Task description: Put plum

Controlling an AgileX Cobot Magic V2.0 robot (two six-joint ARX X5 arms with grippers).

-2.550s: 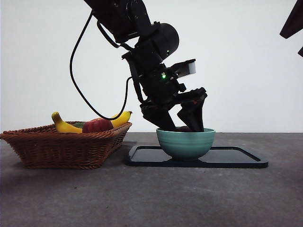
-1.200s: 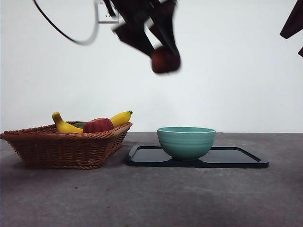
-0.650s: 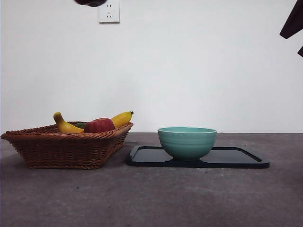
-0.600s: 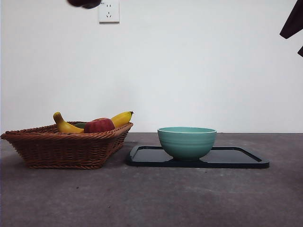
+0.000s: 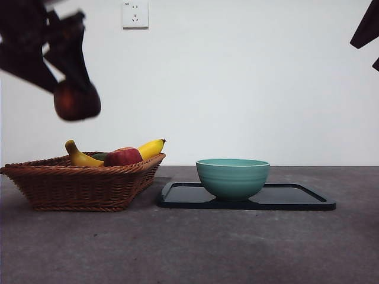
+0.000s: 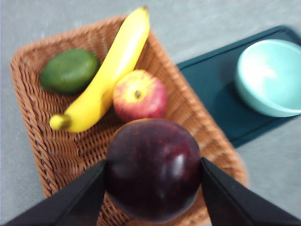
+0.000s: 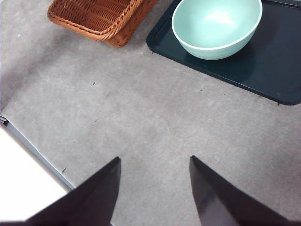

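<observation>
The plum [image 6: 153, 169] is gripped between the two black jaws of the left pincer [image 6: 153, 176], one jaw pressed against each side of the dark, glossy fruit. In the front view the left pincer [image 5: 74, 89] is seen blurred at the upper left, with the plum [image 5: 77, 102] held in the air above the wicker basket [image 5: 83, 183] and clear of its contents. Directly below the pincer the basket [image 6: 33, 136] is seen to hold a red-and-yellow apple [image 6: 140, 95] nearest the plum, a banana [image 6: 106, 77] lying diagonally beside the apple, and a green avocado [image 6: 69, 70] in the far corner. Beyond the basket, away from the pincer, a teal bowl [image 6: 269, 77] is set on a dark tray [image 6: 211, 101], which rests just beside the basket on the grey table [image 5: 189, 248]. The right pincer [image 7: 155, 188] is held spread apart and empty above bare table, well apart from the bowl [image 7: 216, 28] and tray [image 7: 277, 66].
</observation>
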